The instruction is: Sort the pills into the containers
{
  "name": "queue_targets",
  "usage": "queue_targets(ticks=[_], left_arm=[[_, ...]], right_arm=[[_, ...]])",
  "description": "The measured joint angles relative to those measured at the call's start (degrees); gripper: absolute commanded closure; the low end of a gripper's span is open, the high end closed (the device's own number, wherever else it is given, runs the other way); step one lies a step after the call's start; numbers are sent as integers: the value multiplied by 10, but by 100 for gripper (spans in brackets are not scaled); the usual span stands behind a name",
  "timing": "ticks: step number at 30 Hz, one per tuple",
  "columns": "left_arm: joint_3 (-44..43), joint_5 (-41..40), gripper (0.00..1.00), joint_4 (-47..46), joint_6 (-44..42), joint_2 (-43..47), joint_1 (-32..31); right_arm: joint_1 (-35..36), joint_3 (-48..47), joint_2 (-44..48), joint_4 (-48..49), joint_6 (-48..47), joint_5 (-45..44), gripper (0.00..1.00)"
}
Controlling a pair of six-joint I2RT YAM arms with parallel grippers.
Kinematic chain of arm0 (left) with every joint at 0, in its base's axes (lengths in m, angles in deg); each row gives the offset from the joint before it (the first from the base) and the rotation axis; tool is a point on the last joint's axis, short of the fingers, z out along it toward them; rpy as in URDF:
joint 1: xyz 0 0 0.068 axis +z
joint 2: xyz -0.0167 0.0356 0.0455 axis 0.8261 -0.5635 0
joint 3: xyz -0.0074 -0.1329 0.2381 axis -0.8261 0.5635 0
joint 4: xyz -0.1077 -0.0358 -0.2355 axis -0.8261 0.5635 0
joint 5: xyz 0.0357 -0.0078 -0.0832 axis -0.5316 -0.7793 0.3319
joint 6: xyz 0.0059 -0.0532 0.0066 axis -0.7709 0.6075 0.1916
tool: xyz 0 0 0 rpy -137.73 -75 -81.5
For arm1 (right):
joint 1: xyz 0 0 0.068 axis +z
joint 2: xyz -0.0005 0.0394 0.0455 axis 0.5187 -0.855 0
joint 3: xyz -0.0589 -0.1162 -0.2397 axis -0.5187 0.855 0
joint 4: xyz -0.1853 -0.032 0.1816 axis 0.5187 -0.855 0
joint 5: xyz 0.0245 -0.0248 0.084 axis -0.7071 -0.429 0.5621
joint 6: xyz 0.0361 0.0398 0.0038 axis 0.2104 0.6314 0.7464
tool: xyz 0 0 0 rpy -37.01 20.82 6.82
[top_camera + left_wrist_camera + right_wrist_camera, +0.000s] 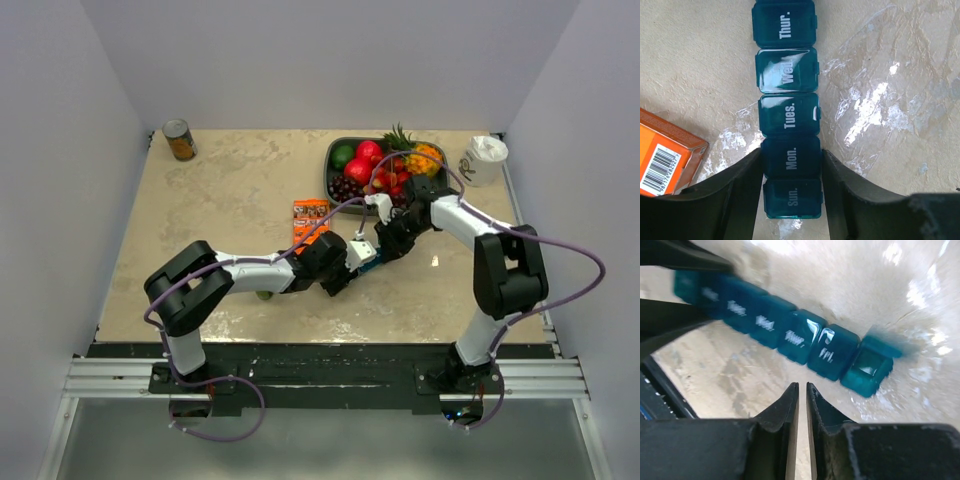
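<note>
Left end effector (791,155) open around the slim teal-blue plastic pill-organizer strip (789,115) at mid-bench.

The strip lies flat on the beige stone-patterned bench (700,60), with the left fingers (742,185) on both sides of its Sun. and Mon. end. An orange rectangular cardboard box (665,157) sits just beside that end. The right end effector (802,386) hovers near the Thur. and Fri. lids, its fingers drawn almost together on nothing. The last compartment past Fri. appears to have its lid tipped up, though it is blurred.
</note>
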Motion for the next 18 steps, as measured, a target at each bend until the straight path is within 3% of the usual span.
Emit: queue_targets(ticks=[7,8,18], left_arm=[[0,1,28,0,0,1,6],[0,2,20,0,0,1,7],[37,9,16,19,1,64,15]], right_arm=[[-20,-16,95,-13,-19,52,70],[-24,-16,104,-13,-20,58,69],[-56,25,150,-8,-31,101,51]])
